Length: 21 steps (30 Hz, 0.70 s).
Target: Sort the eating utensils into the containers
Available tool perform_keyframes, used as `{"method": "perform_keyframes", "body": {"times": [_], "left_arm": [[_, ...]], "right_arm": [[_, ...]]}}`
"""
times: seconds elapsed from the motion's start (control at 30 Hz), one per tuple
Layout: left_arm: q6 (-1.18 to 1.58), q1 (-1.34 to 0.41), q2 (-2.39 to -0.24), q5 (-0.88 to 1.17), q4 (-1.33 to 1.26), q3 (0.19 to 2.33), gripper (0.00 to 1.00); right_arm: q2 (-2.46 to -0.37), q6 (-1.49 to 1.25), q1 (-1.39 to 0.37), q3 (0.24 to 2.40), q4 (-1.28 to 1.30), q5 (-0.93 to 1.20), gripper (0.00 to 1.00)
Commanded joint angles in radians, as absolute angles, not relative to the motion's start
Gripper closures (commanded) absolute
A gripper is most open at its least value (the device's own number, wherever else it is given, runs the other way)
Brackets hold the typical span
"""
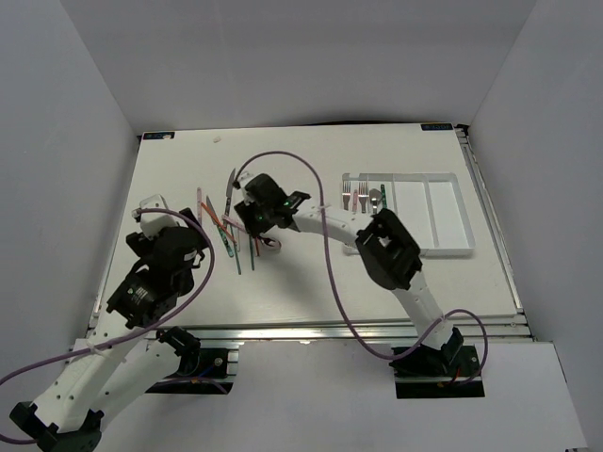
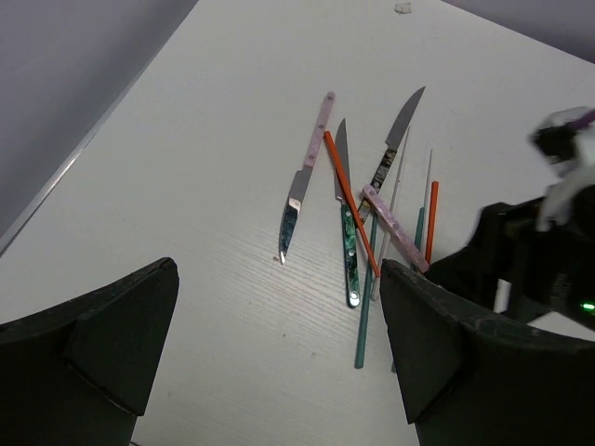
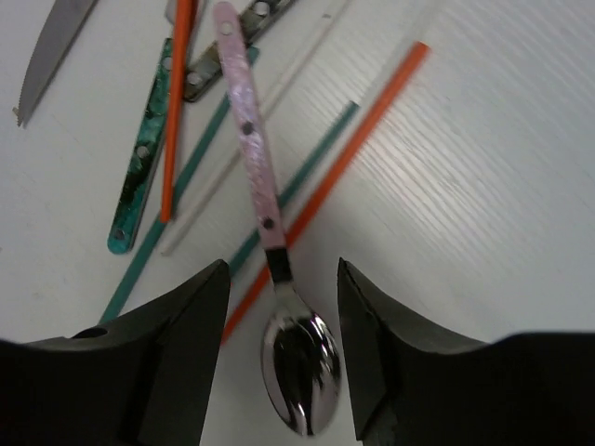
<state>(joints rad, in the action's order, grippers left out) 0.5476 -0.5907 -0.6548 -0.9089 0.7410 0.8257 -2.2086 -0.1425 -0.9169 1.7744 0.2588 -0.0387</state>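
A pile of utensils [image 1: 229, 226] lies left of centre on the table. In the right wrist view a pink-handled spoon [image 3: 296, 360] lies on the table. My right gripper [image 3: 284, 348] is open, with one jaw on each side of the spoon's bowl and a gap on both sides. Red chopsticks [image 3: 327, 177], green chopsticks [image 3: 177, 218] and a teal-handled knife [image 3: 141, 167] lie around the spoon's handle. My left gripper [image 2: 279, 348] is open and empty, just short of the pile. Ahead of it lie a pink-handled knife [image 2: 307, 177], a teal-handled knife [image 2: 346, 228] and a dark-handled knife [image 2: 395, 139].
The white tray [image 1: 452, 252] stands at the right, with forks [image 1: 349, 198] and a spoon [image 1: 375, 200] in its left compartments. The right arm [image 1: 386, 247] reaches leftward across the table's middle. Its black gripper body [image 2: 521, 255] is close on the right of my left gripper.
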Motion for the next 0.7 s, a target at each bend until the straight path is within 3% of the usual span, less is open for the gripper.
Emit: {"method": "perform_keyframes", "body": {"times": [0.0, 0.2, 0.67], "left_arm": [[0.555, -0.586, -0.653, -0.927, 0.746, 0.838, 0.02], [0.549, -0.586, -0.649, -0.913, 0.741, 0.833, 0.02], [0.545, -0.586, -0.623, -0.900, 0.735, 0.828, 0.02]], "right_arm": [[-2.288, -0.057, -0.963, 1.954, 0.317, -0.074, 0.45], [-2.422, -0.026, -0.979, 2.108, 0.322, -0.123, 0.48], [-2.470, 0.074, -0.966, 2.135, 0.284, 0.021, 0.51]]}}
